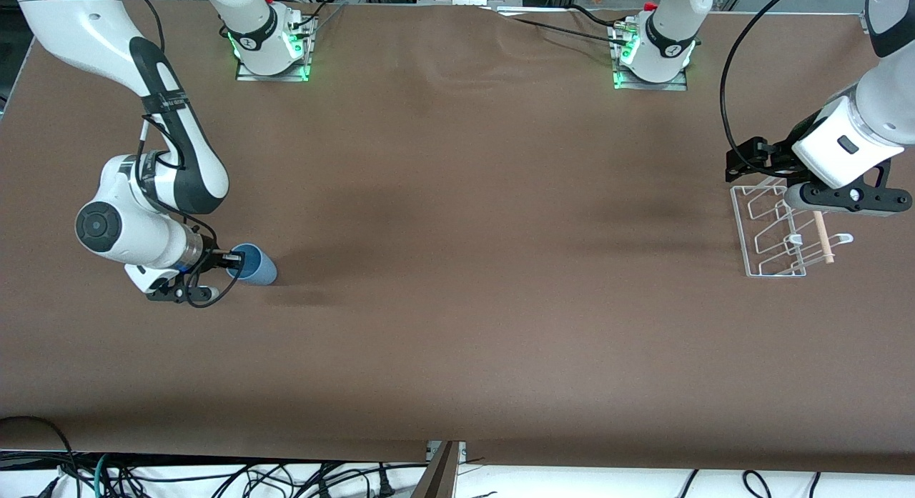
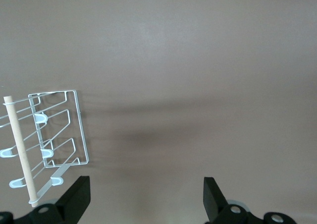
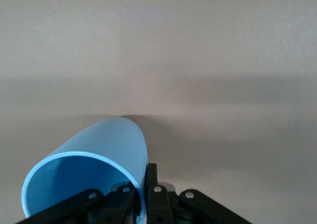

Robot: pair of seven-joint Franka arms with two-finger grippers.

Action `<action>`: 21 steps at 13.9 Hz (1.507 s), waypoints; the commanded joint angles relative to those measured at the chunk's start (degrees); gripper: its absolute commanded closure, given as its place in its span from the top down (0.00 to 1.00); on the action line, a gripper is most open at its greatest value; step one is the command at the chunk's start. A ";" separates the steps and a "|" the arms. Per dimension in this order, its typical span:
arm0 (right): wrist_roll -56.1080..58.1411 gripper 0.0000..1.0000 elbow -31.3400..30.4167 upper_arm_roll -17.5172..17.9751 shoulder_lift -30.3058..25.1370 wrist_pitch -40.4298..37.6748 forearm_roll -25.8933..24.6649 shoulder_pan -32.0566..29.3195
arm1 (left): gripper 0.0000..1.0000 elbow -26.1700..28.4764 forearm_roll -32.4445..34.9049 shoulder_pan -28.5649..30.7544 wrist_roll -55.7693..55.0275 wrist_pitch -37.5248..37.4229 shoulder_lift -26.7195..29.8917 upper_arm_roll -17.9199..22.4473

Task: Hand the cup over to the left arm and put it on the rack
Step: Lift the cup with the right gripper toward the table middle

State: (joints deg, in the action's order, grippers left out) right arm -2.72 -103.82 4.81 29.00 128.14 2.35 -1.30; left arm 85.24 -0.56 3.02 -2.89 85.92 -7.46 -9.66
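Front view, right gripper (image 1: 227, 259) pinching the rim of the light-blue cup (image 1: 255, 264) standing upright at the right arm's end of the table, left gripper (image 1: 847, 198) fingers spread over the white wire rack (image 1: 775, 230).

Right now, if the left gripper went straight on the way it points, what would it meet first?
Most likely the bare table. The left gripper, open, points down at the brown surface, with the rack off to one side of its line, though depth is hard to judge.
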 commanded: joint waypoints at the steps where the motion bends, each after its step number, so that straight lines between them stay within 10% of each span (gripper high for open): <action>1: 0.78 0.00 3.27 2.38 0.27 -0.60 4.66 -0.11 | 1.00 -1.13 0.30 0.32 0.78 -0.58 -0.54 -0.10; 11: -6.48 0.00 15.91 7.76 3.08 -3.51 22.94 9.80 | 1.00 -1.13 0.21 0.23 0.25 -0.58 -0.54 0.08; 21: -23.80 0.00 32.02 14.86 11.96 -1.84 23.66 18.52 | 1.00 -1.13 0.12 -0.83 5.50 -1.20 -2.65 -2.55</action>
State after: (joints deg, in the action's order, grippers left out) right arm -22.44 -75.39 17.05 39.17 126.20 25.05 17.36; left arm 85.28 -0.58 2.50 -1.33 85.66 -8.22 -10.89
